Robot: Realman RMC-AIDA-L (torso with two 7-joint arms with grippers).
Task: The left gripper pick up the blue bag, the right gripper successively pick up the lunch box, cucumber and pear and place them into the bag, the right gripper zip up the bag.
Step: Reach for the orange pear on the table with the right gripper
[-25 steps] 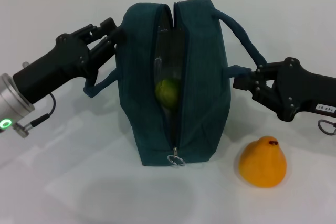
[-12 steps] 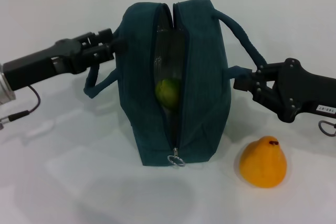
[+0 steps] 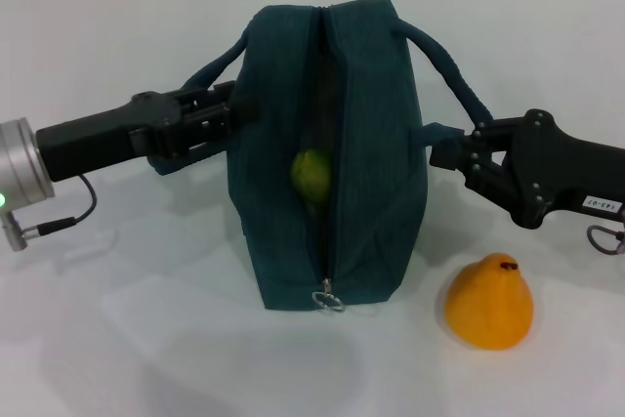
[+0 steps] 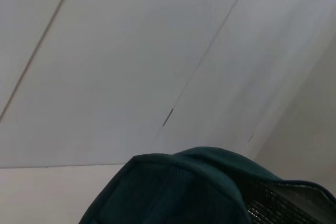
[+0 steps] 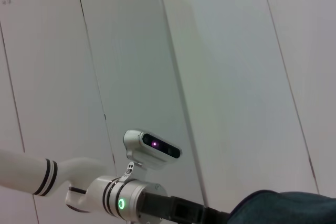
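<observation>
The blue bag (image 3: 371, 192) stands upright in the middle of the table with its zipper open along the top and front. The metal ring pull (image 3: 328, 296) hangs at its lower front. The green end of the cucumber (image 3: 311, 173) shows in the slit. The lunch box is hidden. The pear (image 3: 489, 302) stands on the table to the right of the bag's front. My left gripper (image 3: 227, 112) is closing on the bag's upper left side, by the left handle (image 3: 200, 77). My right gripper (image 3: 441, 153) holds the bag's right handle (image 3: 451, 70). The bag's top also shows in the left wrist view (image 4: 199, 187).
The white table (image 3: 146, 319) runs all round the bag, and a white wall stands behind it. The right wrist view shows my left arm's silver wrist with its green light (image 5: 122, 203), my left wrist camera (image 5: 153, 149) and a corner of the bag (image 5: 294, 208).
My left gripper has swung down and to the right with the bag's left side. The opening has narrowed and the clear plastic no longer shows. The right arm and pear have not moved.
</observation>
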